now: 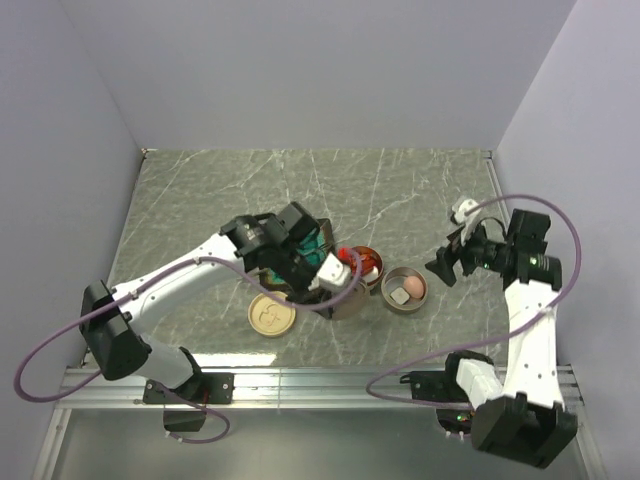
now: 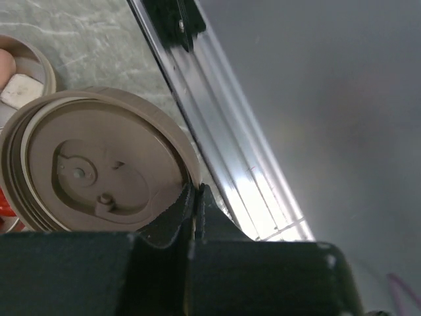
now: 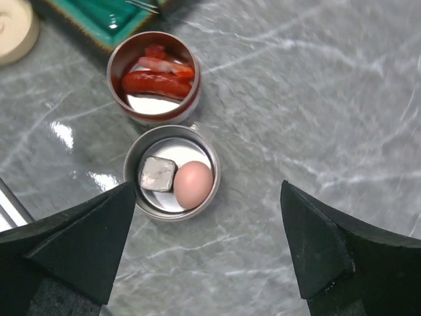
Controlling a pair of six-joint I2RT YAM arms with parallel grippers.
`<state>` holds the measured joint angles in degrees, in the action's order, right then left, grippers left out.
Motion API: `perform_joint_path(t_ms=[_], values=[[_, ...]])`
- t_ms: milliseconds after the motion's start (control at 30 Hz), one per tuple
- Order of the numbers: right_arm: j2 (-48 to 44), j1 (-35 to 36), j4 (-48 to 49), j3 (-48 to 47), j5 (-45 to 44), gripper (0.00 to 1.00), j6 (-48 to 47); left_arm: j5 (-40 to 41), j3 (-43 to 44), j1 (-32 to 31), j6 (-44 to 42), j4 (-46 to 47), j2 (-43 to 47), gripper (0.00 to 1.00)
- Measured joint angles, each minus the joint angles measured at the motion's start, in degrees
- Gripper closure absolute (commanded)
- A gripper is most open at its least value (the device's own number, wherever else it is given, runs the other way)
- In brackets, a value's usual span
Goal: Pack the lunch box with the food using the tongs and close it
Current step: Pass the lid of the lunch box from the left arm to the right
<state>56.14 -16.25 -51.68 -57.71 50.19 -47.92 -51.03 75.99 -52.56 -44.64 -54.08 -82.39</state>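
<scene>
My left gripper (image 2: 195, 197) is shut on the rim of a round brown lid (image 2: 99, 171), held on a tilt beside the red tin. From above, that gripper (image 1: 340, 285) and lid (image 1: 352, 300) sit just left of the red tin (image 1: 368, 262). The red tin (image 3: 154, 79) holds the red-orange sausage (image 3: 158, 83). The metal tin (image 3: 172, 172) holds the pale pink egg (image 3: 193, 184) and the white cube (image 3: 158, 174). My right gripper (image 3: 209, 187) hangs open above the table right of the tins, holding nothing. Of the tongs, only thin silver tips (image 3: 143, 5) show over the tray.
The teal tray (image 3: 105, 20) lies left of the tins, largely under my left arm (image 1: 200, 265). A second tan lid (image 1: 270, 315) lies flat on the table near the front. The metal rail (image 2: 223, 151) runs along the near edge. Walls close the table on three sides.
</scene>
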Motion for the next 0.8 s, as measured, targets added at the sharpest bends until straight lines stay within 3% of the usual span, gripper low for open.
perform_joint_path(t_ms=[167, 300, 467, 633, 800], values=[[-8.4, 0.0, 1.4, 7.3, 7.7, 0.12, -11.1, -10.0, 4.8, 7.1, 3.4, -4.0, -3.3, 1.00], [-12.3, 1.9, 4.9, 10.2, 13.0, 0.30, -14.1, -16.7, 7.1, 10.8, 6.2, -5.0, -5.6, 1.00], [-14.5, 8.6, 18.2, 11.8, 15.0, 0.33, 2.3, -22.5, 7.1, 15.8, 16.5, 2.4, -5.7, 0.99], [-19.2, 14.5, 39.5, 21.1, 13.0, 0.29, 25.7, -22.8, -1.9, 20.8, 42.4, 31.1, 0.1, 1.00], [-23.9, 25.8, 57.4, 29.6, 3.7, 0.30, 44.6, -21.9, -3.9, 21.7, 61.2, 51.2, 1.7, 1.00]])
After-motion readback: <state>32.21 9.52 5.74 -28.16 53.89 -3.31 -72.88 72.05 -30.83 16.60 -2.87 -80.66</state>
